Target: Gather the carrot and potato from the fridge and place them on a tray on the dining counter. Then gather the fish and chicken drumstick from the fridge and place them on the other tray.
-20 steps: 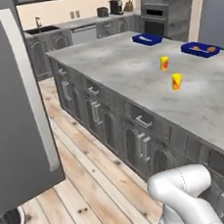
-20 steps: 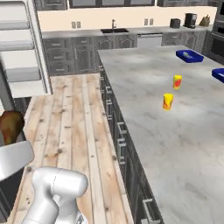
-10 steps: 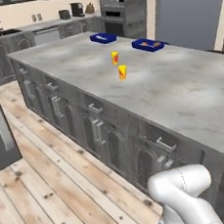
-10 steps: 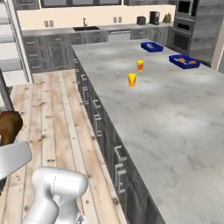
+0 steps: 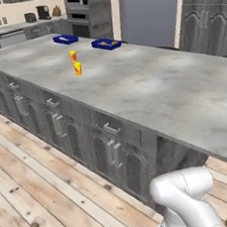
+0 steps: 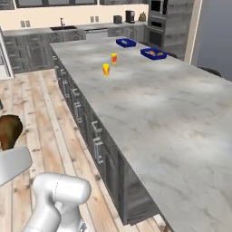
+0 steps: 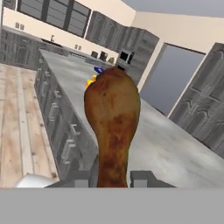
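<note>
In the hand view my gripper (image 7: 114,178) is shut on a brown chicken drumstick (image 7: 113,127), which stands upright between the two dark fingertips (image 7: 142,178). The same drumstick (image 6: 9,131) pokes in at the left edge of the right base view, over the wooden floor. Two blue trays sit far down the grey dining counter (image 5: 147,89). The farther tray (image 5: 65,39) (image 6: 126,42) looks bare. The nearer tray (image 5: 106,44) (image 6: 153,54) holds small orange-brown pieces, too small to name. Both trays are well beyond the gripper.
Two small yellow and red cups (image 5: 78,68) (image 6: 106,69) stand on the counter before the trays. Grey cabinet fronts with handles (image 5: 110,151) run under the counter. Plank floor (image 6: 41,118) lies to its left. A wall oven (image 6: 156,18) and back counter close the far end.
The whole picture has shifted: the base has turned and moved along the counter, so the trays and cups now lie further left. The drumstick stays in the gripper.
</note>
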{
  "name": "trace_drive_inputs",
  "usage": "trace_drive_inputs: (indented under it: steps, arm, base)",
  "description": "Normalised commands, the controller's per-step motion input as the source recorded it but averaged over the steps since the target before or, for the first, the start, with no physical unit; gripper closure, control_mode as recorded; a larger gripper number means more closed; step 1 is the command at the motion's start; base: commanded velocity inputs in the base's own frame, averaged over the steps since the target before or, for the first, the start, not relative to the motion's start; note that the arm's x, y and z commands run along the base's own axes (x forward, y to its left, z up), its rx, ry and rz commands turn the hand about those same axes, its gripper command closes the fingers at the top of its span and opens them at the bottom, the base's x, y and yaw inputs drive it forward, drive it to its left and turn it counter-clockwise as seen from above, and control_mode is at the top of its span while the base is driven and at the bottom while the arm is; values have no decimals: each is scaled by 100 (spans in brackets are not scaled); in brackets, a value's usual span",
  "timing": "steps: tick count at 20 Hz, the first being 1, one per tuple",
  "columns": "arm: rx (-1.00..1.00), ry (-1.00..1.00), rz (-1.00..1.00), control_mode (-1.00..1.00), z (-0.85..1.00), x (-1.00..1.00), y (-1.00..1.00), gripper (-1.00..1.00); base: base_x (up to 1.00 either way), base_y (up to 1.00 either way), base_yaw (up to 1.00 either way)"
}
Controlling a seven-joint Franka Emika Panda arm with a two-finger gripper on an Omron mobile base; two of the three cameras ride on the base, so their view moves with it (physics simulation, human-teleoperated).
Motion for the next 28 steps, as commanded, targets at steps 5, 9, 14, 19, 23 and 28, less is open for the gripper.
trace_drive_inputs:
  steps: [5,9,14,19,23,28]
  arm:
    - [0,0,0,100,0,0,0,100]
    - [0,0,0,100,0,0,0,100]
    - [0,0,0,100,0,0,0,100]
    - [0,0,0,100,0,0,0,100]
    - [0,0,0,100,0,0,0,100]
    - [0,0,0,100,0,0,0,100]
  base:
    - [-99,-85,-25]
    - [-62,-94,-20]
    - [7,-100,-3]
    - [19,-100,0]
    - [20,-100,0]
    - [20,-100,0]
